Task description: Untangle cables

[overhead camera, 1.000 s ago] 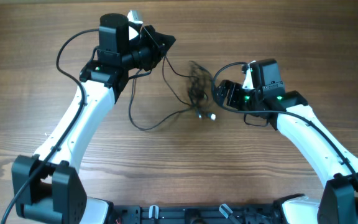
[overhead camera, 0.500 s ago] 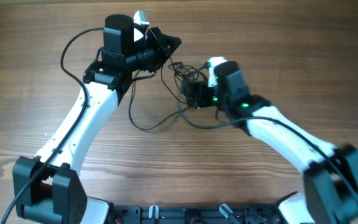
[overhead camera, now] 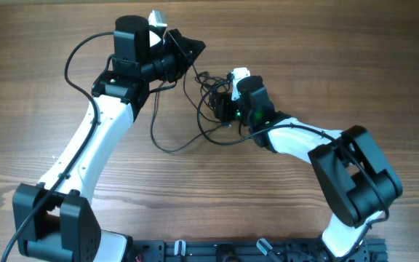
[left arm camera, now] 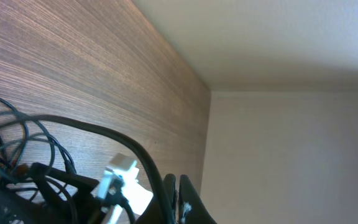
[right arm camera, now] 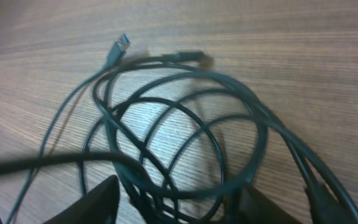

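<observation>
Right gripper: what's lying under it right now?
Overlapping loops of the cables lie on the bare wood table, with a blue-tipped plug clear beyond them. The fingers of the right gripper hide where the strands cross nearest the camera.

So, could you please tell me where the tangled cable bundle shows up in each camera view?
Overhead: cable bundle just above centre.
Left wrist: lower left.
Right wrist: fills the centre.
Shared landmark: the wooden table, under it in all three.
</observation>
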{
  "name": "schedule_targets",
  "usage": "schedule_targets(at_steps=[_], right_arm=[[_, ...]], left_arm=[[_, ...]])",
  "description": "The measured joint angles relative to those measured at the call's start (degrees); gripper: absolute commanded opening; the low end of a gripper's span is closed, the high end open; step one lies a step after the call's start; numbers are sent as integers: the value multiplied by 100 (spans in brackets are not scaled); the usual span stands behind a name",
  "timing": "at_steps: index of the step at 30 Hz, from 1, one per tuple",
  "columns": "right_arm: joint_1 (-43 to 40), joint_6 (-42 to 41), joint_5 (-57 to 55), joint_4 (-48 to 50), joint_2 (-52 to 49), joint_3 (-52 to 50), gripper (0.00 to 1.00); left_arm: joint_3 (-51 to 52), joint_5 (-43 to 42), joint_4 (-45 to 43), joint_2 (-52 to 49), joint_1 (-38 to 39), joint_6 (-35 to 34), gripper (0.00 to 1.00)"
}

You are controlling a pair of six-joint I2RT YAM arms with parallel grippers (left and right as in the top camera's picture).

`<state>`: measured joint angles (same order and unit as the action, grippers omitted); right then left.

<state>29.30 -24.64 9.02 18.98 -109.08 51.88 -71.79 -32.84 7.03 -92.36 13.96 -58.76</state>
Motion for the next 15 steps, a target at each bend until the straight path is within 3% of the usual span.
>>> schedule_targets(at_steps=[5, 7, 11, 15], right_arm=[[20, -149, 20, 2, -140, 0, 20], [20, -168, 20, -4, -162, 0, 4], [17, -232, 42, -70, -162, 0, 5], [-74, -238, 197, -728, -13, 15, 4]], left_arm=[[0, 35, -31, 0, -48, 0, 4], [0, 37, -87, 0, -160, 0, 4], [0, 35, -94, 0, -476, 2, 4], [0, 7, -131, 0, -776, 144, 4]])
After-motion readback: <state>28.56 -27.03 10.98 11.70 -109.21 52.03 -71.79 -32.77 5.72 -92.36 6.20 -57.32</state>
